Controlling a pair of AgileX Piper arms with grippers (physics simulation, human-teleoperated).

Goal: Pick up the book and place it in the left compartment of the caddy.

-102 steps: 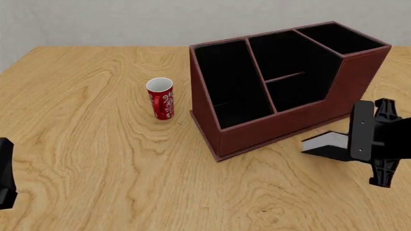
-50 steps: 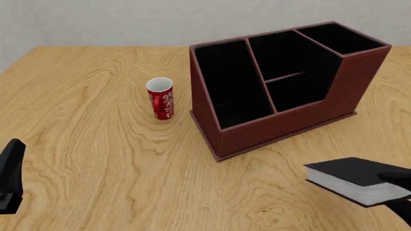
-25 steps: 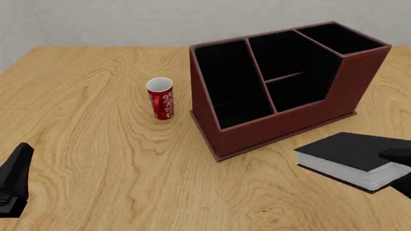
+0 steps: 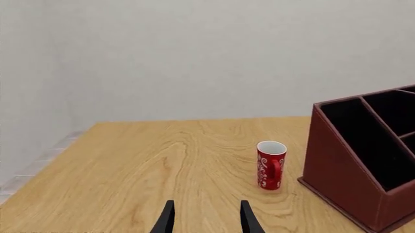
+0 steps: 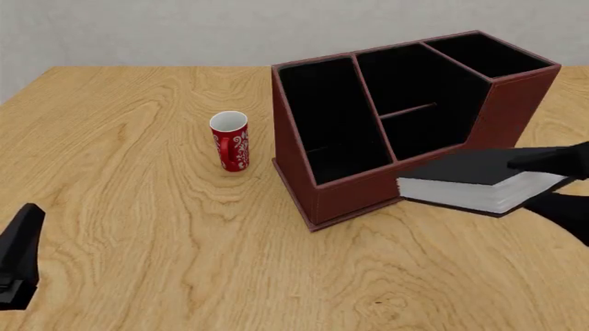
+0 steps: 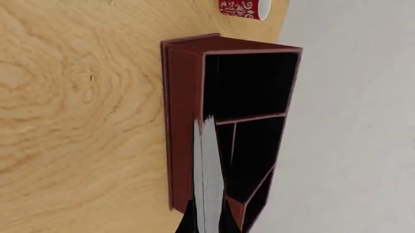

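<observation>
Sitting at the lower left edge of the front frame, low over the wooden worktop (image 5: 138,227): the left hand (image 4: 205,221), its two dark fingers (image 4: 166,219) parted with only bare wood between them, gripping nothing.

Hanging at the right edge of the front frame, a little farther in: the right hand (image 5: 552,183), clamping the black hardcover book (image 5: 478,181) between an upper finger (image 5: 550,160) lying on the cover and a lower finger under it. Floating above the worktop, cover up and nearly flat, white page edges turned toward the camera and the left of the frame. Overlapping, in the front view, the lower right part of the caddy's front wall; touching or merely in front, cannot tell. In the right wrist view, showing edge-on as a pale strip (image 6: 209,179) against the caddy's dark interior.

Standing beyond, right of centre and reaching into the upper right of the front frame: the reddish-brown caddy (image 5: 354,193), set at an angle on the wood. Lying empty along its left side, the long narrow left compartment (image 5: 327,117), black-lined and running from front to back.

Standing upright just left of the caddy, apart from it: a red mug (image 5: 230,141) with white pattern and white inside.
</observation>
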